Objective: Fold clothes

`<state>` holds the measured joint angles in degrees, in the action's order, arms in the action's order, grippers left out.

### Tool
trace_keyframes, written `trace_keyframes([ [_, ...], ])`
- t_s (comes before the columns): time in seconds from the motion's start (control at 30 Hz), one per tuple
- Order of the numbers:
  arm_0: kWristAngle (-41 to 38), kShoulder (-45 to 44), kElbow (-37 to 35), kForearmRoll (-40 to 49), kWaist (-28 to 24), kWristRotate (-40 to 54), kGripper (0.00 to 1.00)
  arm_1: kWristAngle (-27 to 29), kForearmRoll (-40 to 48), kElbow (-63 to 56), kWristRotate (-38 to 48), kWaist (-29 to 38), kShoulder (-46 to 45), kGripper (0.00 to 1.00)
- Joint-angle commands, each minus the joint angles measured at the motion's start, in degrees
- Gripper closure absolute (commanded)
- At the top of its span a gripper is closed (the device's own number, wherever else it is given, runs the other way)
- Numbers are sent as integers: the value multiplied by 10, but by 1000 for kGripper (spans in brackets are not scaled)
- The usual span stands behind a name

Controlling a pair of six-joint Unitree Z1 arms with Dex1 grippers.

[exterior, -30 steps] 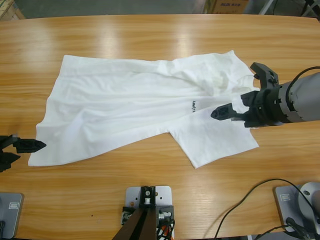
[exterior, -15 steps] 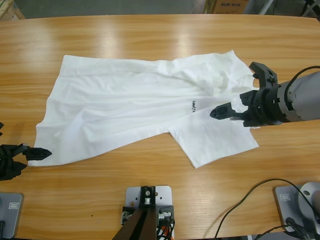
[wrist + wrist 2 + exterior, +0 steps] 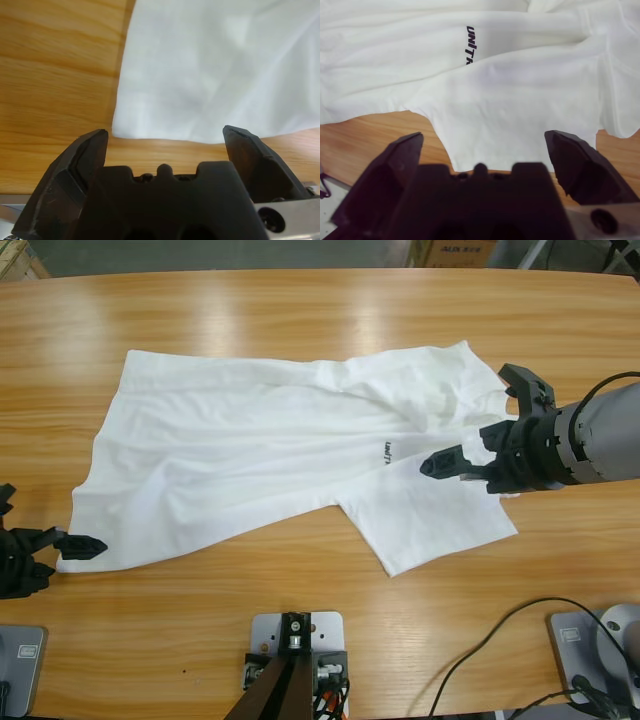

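Note:
The clothes are one white T-shirt (image 3: 250, 450) lying spread and slightly rumpled across the wooden table (image 3: 300, 310), with a small dark logo (image 3: 386, 451) on the chest. My left gripper (image 3: 50, 520) is open at the shirt's near-left hem corner. In the left wrist view that corner of the shirt (image 3: 210, 70) lies just ahead of the left gripper (image 3: 165, 137), on bare wood. My right gripper (image 3: 470, 420) is open over the shirt's right end, by the sleeve. The right wrist view shows the right gripper (image 3: 482, 140) above the sleeve cloth (image 3: 520, 75), with the logo (image 3: 470, 45) beyond it.
Bare wood surrounds the shirt, with a wide strip along the far edge (image 3: 300, 280). Cardboard boxes (image 3: 450, 252) stand on the floor beyond the table. A black cable (image 3: 500, 630) loops over the front right of the table.
My left gripper has slid toward the table's front edge and slightly right, to the shirt's near-left corner. The right gripper and the shirt have not moved.

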<state>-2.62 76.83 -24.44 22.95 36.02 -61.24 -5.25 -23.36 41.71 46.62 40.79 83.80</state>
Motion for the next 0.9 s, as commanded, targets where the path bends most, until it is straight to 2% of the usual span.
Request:
trace_keyframes([
  [0.03,15,44,-9,2,14,-11,103,-1,4,-20,0,5,-10,13],
  [0.3,28,46,-9,2,14,-14,116,-2,2,-21,-1,5,-16,13],
  [0.33,29,46,-9,2,14,-14,140,-2,2,-21,-1,5,-17,13],
  [0.4,30,47,-10,1,14,-13,254,-1,2,-22,-2,5,-18,13],
  [0.43,30,48,-10,1,14,-12,266,-1,2,-22,-2,5,-19,13],
  [0.83,31,72,-24,10,21,-11,275,1,-4,-27,-1,5,-37,13],
  [0.9,31,72,-24,10,22,-11,525,2,-4,-29,-1,5,-39,13],
])
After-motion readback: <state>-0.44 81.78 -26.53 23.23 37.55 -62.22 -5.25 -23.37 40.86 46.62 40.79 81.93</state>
